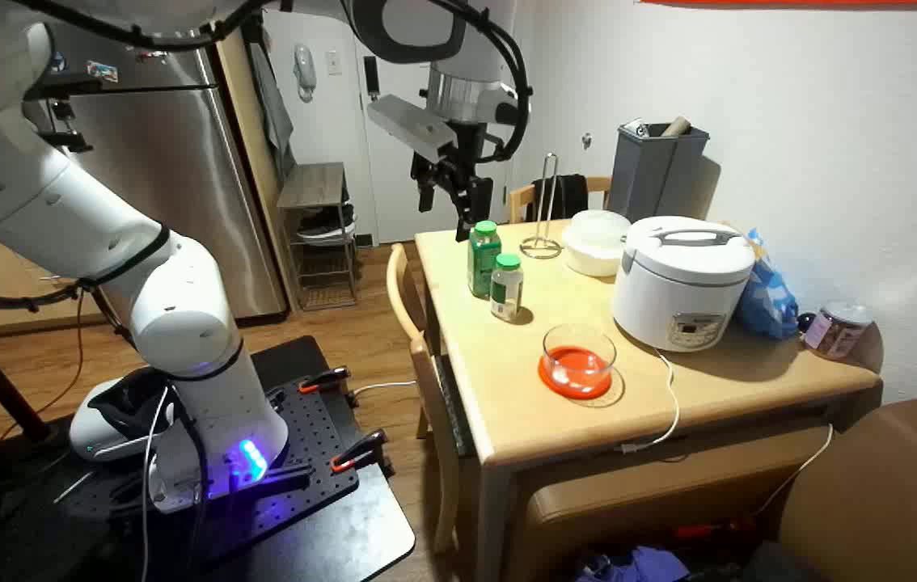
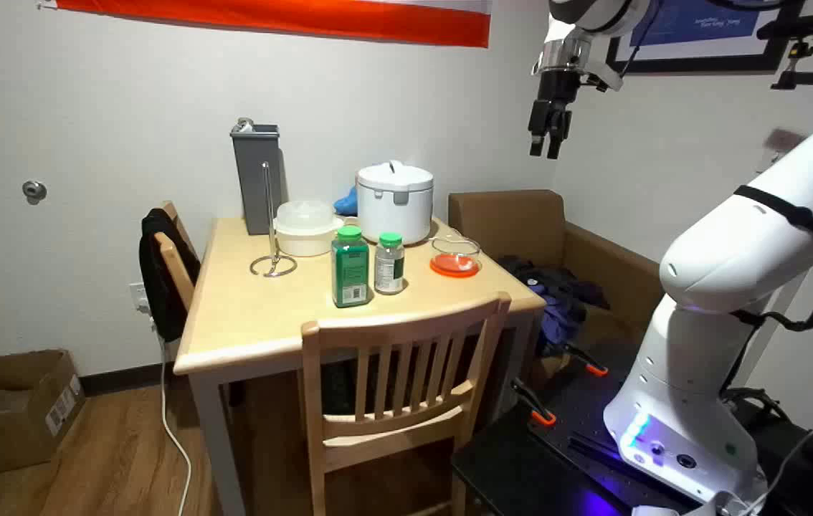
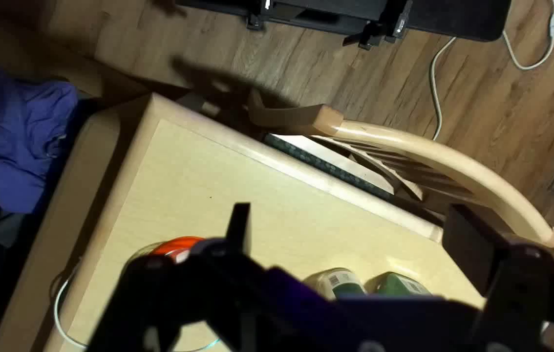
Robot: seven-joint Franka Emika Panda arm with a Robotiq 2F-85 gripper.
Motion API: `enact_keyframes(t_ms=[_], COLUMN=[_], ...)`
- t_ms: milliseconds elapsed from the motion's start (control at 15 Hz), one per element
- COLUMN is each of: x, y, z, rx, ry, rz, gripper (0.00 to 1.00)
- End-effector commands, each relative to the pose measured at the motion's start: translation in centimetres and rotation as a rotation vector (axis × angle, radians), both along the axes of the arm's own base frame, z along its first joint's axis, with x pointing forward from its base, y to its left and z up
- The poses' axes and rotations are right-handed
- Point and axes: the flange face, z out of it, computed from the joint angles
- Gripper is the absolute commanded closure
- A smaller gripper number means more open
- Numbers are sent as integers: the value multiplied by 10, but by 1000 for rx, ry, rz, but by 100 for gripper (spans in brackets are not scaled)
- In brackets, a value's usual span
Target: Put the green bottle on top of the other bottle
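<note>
The green bottle (image 1: 484,263) has a bright green cap and stands upright on the table; it also shows in an exterior view (image 2: 350,269). The other bottle (image 1: 506,291) is clear and whitish with a white and dark green label and green cap. It stands upright close beside the green bottle, also in an exterior view (image 2: 389,266). My gripper (image 2: 545,152) is open and empty, high above table height and apart from both bottles. In the wrist view the fingers (image 3: 348,215) are wide apart; the gripper body partly hides the green bottle (image 3: 396,283) and the other bottle (image 3: 335,281).
The table (image 1: 466,364) also holds a white rice cooker (image 1: 681,283), a glass bowl on a red lid (image 1: 577,368), a metal stand (image 1: 541,242) and a white lidded container (image 1: 594,242). A wooden chair (image 2: 406,322) stands at the table edge near the bottles.
</note>
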Motion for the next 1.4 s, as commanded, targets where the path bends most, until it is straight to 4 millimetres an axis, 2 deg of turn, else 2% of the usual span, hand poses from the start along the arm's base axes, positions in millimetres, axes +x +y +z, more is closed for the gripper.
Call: enact_keyframes(t_ms=[0, 533, 667, 800, 1000, 1133, 1267, 1333], x=[0, 2, 13, 27, 47, 53, 50, 51], y=[0, 3, 23, 51, 101, 132, 147, 143], z=[0, 1, 4, 6, 17, 28, 41, 26], rx=[0, 2, 6, 2, -12, -30, -62, -55], ry=[1, 1, 2, 9, 4, -13, -31, -32], rz=[0, 13, 69, 135, 266, 364, 453, 378], gripper=[0, 0, 0, 0, 0, 0, 0, 0])
